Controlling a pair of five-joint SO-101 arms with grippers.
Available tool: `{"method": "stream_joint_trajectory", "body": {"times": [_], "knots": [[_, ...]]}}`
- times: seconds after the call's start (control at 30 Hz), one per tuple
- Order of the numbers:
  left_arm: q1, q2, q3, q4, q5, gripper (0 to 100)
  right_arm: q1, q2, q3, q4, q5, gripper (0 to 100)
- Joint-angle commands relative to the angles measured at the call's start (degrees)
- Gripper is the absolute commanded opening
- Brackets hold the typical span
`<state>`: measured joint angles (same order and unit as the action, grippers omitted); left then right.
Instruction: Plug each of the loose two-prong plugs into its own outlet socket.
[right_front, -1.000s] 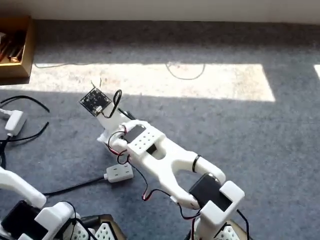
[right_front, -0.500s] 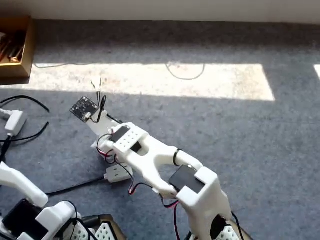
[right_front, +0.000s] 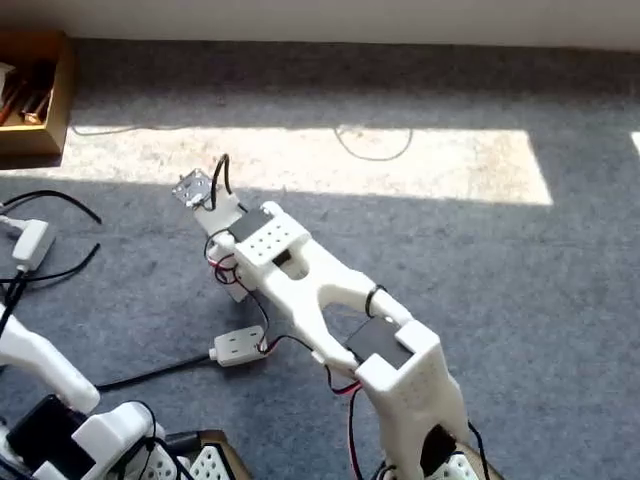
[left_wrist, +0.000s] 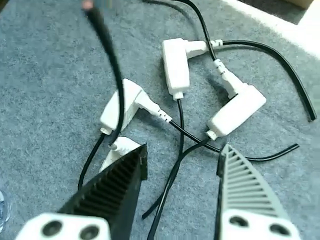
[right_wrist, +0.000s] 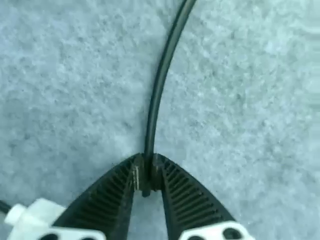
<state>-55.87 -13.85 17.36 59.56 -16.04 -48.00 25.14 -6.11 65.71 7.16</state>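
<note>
- Grey carpet, crossed by a sunlit strip near the far wall, carries the cords. A wooden box sits in the far corner.
- Right gripper has its fingers pinched on a thin black cable, just above the carpet.
- Left gripper hangs with fingers spread over a knot of white plugs and crossing cords.
- One white outlet socket lies beside the right arm, well apart from that knot.
- Doing this step well likely means taking hold at a plug's body, since a cord gives little control of the prongs.
- Open carpet lies on the right arm's side; the tangled cords on the left arm's side could snag.
</note>
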Motion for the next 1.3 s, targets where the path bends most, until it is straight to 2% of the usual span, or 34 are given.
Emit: {"method": "stream_joint_trajectory", "body": {"times": [0.0, 0.1, 0.2, 0.33, 0.43, 0.53, 0.7, 0.9, 1.0, 1.17, 1.27], "knots": [[2.86, -0.75, -1.10, 3.78, -4.75, 24, 3.30, -11.30, -5.23, 14.46, 5.19, 0.6], [4.62, -0.75, -1.45, 7.21, -5.19, 24, 7.96, -18.07, -6.99, 25.63, 11.16, 0.6], [5.05, -0.75, -1.45, 7.21, -5.19, 24, 15.16, -23.16, -7.16, 35.47, 17.76, 0.6], [4.88, -0.48, -1.27, 7.30, -5.36, 24, 26.77, -28.09, 1.63, 35.30, 25.05, 0.6], [4.88, -0.40, -1.27, 7.38, -5.45, 24, 32.13, -30.02, 13.41, 34.59, 29.36, 0.6], [5.05, -0.40, -1.27, 7.47, -5.45, 24, 34.95, -32.75, 26.68, 28.44, 32.79, 0.6], [6.37, -0.40, 0.57, 7.12, -5.45, 24, 33.98, -40.75, 49.63, 19.91, 37.54, 0.6], [6.55, -0.31, 2.51, 7.12, -5.45, 24, 29.85, -49.19, 66.68, 19.82, 43.87, 0.6], [6.55, -0.40, 3.47, 7.03, -5.54, 24, 26.07, -52.70, 67.91, 19.74, 42.90, 0.9], [6.20, -0.31, 3.47, 7.03, -5.89, 24, 22.11, -57.10, 60.88, 19.82, 35.87, 1.6], [6.11, -0.31, 3.56, 7.03, -10.02, 24, 21.49, -57.54, 56.75, 19.82, 32.00, 8.7]]}}
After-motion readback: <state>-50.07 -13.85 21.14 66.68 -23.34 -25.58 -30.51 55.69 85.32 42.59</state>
